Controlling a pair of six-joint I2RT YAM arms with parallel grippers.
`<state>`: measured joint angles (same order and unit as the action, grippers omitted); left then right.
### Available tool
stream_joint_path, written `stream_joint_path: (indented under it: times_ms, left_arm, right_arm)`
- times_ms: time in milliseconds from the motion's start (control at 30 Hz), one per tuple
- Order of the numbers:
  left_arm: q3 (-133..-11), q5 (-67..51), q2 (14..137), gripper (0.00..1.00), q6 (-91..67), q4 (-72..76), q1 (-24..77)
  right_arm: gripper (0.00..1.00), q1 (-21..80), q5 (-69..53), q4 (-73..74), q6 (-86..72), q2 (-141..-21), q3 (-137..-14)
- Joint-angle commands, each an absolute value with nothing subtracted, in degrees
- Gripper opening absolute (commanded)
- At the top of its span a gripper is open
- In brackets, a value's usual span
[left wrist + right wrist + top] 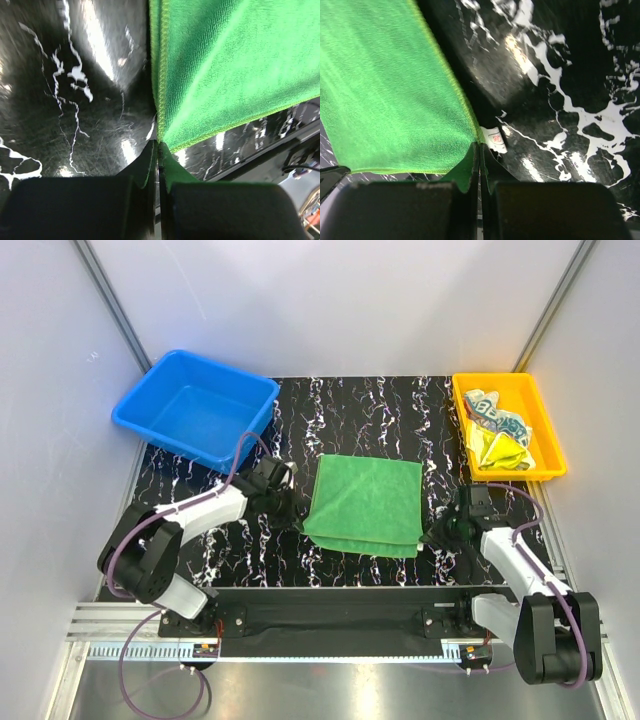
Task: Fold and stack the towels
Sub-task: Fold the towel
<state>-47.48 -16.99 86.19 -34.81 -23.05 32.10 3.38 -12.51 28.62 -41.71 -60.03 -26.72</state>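
Between left tool [159, 146] and right tool [480, 146], the green towel [362, 502]; both clamp its corners.

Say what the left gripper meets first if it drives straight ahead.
The green towel: the left gripper is shut on its corner, and the cloth lies right ahead, though depth is unclear.

Black tabletop [400, 410], white marble veining, glossy. Pale grey back wall [330, 300]; matching left wall [50, 440] and right wall [600, 390] closing in at sides. Aluminium left strut [110, 295] slanting up left corner, right strut [552, 300] up right corner. Slotted aluminium rail [330, 648] along near table edge, brushed steel surface [350, 695] below. Bright streaks of glare [97, 35] on tabletop in both wrist views.
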Motion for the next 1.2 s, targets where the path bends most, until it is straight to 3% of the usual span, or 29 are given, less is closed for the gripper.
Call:
stream_joint_path:
  times_ms: [0,300,567,867,1167]
  left_arm:
    - [-46.32,-18.89,87.27,0.00,-34.45,-19.07,32.08]
    - [-44.65,-20.39,87.45,0.00,-34.98,-17.49,32.52]
    - [-60.01,-17.84,84.30,0.00,-33.84,-30.56,32.61]
    - [-46.25,-15.47,80.15,0.00,-34.72,-25.50,35.33]
    - [-41.14,-15.29,84.29,0.00,-35.24,-19.69,35.33]
  right_arm:
    - [0.00,3.78,-13.71,27.07,-44.21,-59.59,-25.67]
    - [0.00,3.78,-11.77,28.75,-43.17,-58.71,-27.67]
    - [0.00,3.78,-10.81,40.67,-39.81,-61.35,-47.54]
    - [0.00,3.78,-15.03,37.09,-44.03,-53.36,-27.00]
    - [0.00,3.78,-11.34,40.16,-46.76,-45.97,-23.91]
